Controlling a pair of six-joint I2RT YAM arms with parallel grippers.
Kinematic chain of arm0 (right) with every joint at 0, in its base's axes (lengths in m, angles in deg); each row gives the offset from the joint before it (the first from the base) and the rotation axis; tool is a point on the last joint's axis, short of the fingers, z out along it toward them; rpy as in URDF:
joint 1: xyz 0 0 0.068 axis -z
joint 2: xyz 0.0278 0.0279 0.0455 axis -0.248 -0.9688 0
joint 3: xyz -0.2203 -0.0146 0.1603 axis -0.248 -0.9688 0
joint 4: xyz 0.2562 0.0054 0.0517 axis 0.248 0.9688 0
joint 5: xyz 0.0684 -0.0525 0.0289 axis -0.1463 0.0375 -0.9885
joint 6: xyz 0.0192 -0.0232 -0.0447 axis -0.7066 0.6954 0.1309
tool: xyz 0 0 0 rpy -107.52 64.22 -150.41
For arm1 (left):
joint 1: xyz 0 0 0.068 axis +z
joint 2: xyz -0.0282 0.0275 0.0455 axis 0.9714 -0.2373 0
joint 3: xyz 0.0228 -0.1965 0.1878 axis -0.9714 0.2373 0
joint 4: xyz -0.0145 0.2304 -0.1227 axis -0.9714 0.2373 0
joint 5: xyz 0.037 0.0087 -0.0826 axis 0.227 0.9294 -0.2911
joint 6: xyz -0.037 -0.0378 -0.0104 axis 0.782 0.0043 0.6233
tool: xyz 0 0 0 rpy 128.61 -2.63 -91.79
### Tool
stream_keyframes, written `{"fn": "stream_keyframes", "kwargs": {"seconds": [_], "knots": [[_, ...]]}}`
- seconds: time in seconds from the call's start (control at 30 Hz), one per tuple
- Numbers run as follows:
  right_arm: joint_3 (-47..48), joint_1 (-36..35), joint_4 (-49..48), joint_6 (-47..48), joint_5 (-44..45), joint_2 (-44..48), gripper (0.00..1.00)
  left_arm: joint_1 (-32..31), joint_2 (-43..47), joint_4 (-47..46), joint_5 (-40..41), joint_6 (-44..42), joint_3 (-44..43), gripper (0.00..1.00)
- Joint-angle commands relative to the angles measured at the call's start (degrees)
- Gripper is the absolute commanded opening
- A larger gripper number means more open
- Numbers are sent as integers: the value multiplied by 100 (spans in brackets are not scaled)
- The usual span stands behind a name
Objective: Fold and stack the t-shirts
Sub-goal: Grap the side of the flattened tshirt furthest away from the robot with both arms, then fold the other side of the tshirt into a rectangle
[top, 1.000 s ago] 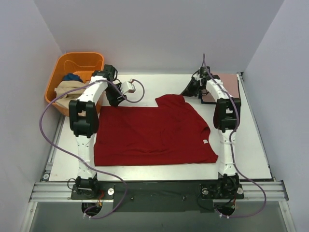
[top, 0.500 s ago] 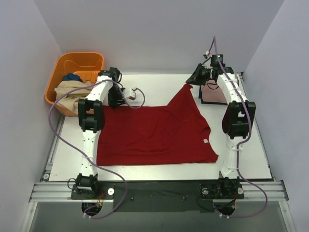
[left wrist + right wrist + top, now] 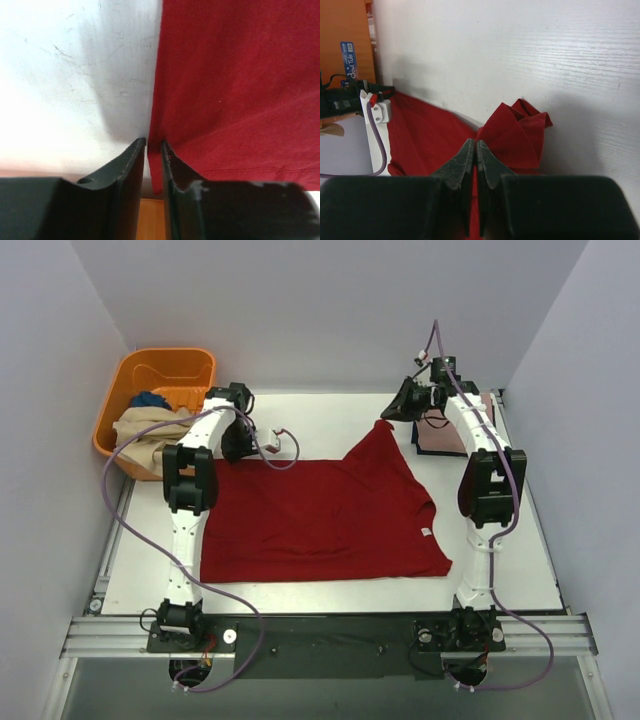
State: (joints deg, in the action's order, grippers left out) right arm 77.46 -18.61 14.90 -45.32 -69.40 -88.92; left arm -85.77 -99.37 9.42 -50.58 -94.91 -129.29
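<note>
1. The counter (image 3: pixel 520 560) is white, with pale walls on three sides.
2. The dark red t-shirt (image 3: pixel 320 520) lies spread out in the middle of the counter.
3. A second ago its far right corner was gathered in the right gripper, low over the counter. Now that corner is pulled up into a point, off the counter.
4. The right gripper (image 3: pixel 390 412) did that. It is clenched on the red cloth at the tip of the point. The right wrist view shows its fingers pressed together with the cloth bunched beside them.
5. The left gripper (image 3: pixel 238 447) has moved a little along the far edge. It now sits at the far left corner of the shirt. In the left wrist view its fingers are nearly together, with the red edge pinched between them.
6. The near half of the shirt has not moved.
7. I think this means the fold is about to start. Both far corners are held, so the far edge could be brought over toward the near edge.
8. A beige shirt (image 3: pixel 145 428) and a blue shirt (image 3: pixel 150 399) wait in the orange basket (image 3: pixel 165 362). A pink board (image 3: pixel 435 438) lies at the far right. So most of the job is not done yet.
</note>
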Motion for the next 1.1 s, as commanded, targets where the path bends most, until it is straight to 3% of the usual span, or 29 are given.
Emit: {"fn": "stream_keyframes", "kwargs": {"seconds": [0.0,0.03,0.27,0.5,0.73,0.93,1.07], "knots": [[-49,30,-64,113,-136,396,0,-8,190,194,26,30,303,8],[-49,30,-64,104,-145,413,0,-34,190,79,53,179,346,0],[-418,21,-38,315,-425,869,0,-26,777,-335,-140,891,372,0],[-1610,-50,463,1176,-971,1669,0,-52,2490,-1424,316,1077,2516,0],[-3009,-67,507,1431,-936,2714,0,-219,3336,-978,238,1489,3526,0],[-4028,29,1235,1310,29,3339,0,-448,4145,-732,-148,1893,4747,0],[-4749,197,1342,1027,162,3603,0,-509,4540,-993,-150,2166,5636,0]]}}
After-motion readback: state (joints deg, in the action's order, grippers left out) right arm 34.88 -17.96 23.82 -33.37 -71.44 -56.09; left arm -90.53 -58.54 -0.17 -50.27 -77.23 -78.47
